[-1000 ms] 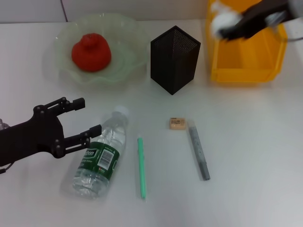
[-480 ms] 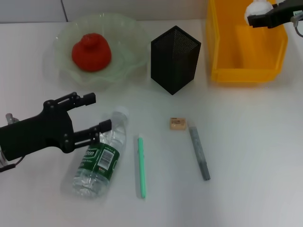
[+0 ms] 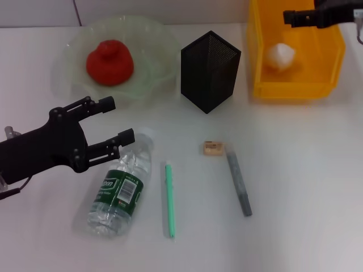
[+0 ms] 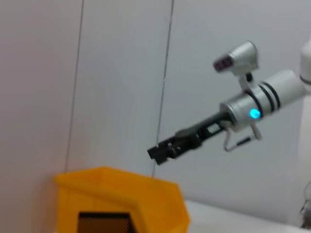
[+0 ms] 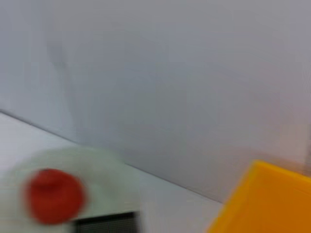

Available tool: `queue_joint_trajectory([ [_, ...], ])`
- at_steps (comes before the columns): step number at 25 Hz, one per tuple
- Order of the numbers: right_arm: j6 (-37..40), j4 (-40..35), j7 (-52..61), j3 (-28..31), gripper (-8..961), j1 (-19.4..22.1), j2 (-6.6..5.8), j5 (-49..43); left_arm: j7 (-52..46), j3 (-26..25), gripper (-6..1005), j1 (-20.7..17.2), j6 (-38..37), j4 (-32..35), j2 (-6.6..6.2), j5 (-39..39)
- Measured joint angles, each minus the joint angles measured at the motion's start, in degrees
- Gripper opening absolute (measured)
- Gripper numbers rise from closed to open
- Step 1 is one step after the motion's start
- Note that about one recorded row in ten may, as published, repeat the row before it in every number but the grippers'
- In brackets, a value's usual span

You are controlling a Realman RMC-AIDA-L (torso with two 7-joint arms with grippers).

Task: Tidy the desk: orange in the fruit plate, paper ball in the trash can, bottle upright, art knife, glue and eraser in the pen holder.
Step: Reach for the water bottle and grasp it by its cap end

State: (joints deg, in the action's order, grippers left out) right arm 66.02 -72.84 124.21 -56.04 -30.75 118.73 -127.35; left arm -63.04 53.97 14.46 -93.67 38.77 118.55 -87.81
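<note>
The paper ball [image 3: 281, 55] lies inside the yellow trash can [image 3: 289, 90]. My right gripper [image 3: 290, 17] hovers above the can's far side, open and empty; it also shows in the left wrist view [image 4: 158, 150]. The orange [image 3: 109, 62] sits in the pale-green fruit plate [image 3: 156, 39]. The bottle [image 3: 122, 184] lies on its side, cap pointing away from me. My left gripper [image 3: 118, 120] is open and empty just left of the cap. The tan eraser [image 3: 212, 148] lies in front of the black mesh pen holder [image 3: 210, 71].
A thin green stick-shaped tool [image 3: 169, 198] lies right of the bottle. A grey stick-shaped one [image 3: 239, 181] lies beside the eraser. The white desk runs to a wall behind the plate and can.
My right gripper opened; the paper ball fell from it into the trash can. My left gripper moved a little forward and right, towards the bottle's cap.
</note>
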Motion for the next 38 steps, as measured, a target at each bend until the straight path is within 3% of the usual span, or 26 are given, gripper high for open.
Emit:
queue_joint_trajectory([
  [5,10.0,-5.74,-12.29,-1.21,840,12.49,0.59,17.39,-8.24,2.46,785,-0.02,-2.51,6.89,0.1,0.01],
  [10,15.52,-0.3,-32.1,-3.56,838,22.48,0.72,27.46,-26.56,12.64,785,-3.34,6.14,22.91,0.23,-0.84],
  [13,17.64,4.99,-38.18,-3.51,838,24.51,0.74,27.96,-38.98,22.74,784,-8.16,16.27,37.52,0.11,-5.26],
  [16,19.09,10.0,-42.13,-3.12,838,25.0,0.76,28.15,-59.1,32.21,784,-11.56,26.59,51.94,0.07,-19.35],
  [19,19.32,13.04,-44.09,-3.19,838,25.04,0.77,28.27,-74.14,37.83,779,-11.19,29.54,58.49,0.23,-31.53],
  [25,19.4,15.74,-45.26,-3.58,838,24.5,0.71,28.3,-93.22,45.16,769,-6.44,34.37,57.9,0.34,-49.99],
  [38,19.74,16.25,-45.47,-3.72,839,24.17,0.71,28.06,-97.18,45.12,748,0.95,36.78,45.02,0.36,-54.03],
])
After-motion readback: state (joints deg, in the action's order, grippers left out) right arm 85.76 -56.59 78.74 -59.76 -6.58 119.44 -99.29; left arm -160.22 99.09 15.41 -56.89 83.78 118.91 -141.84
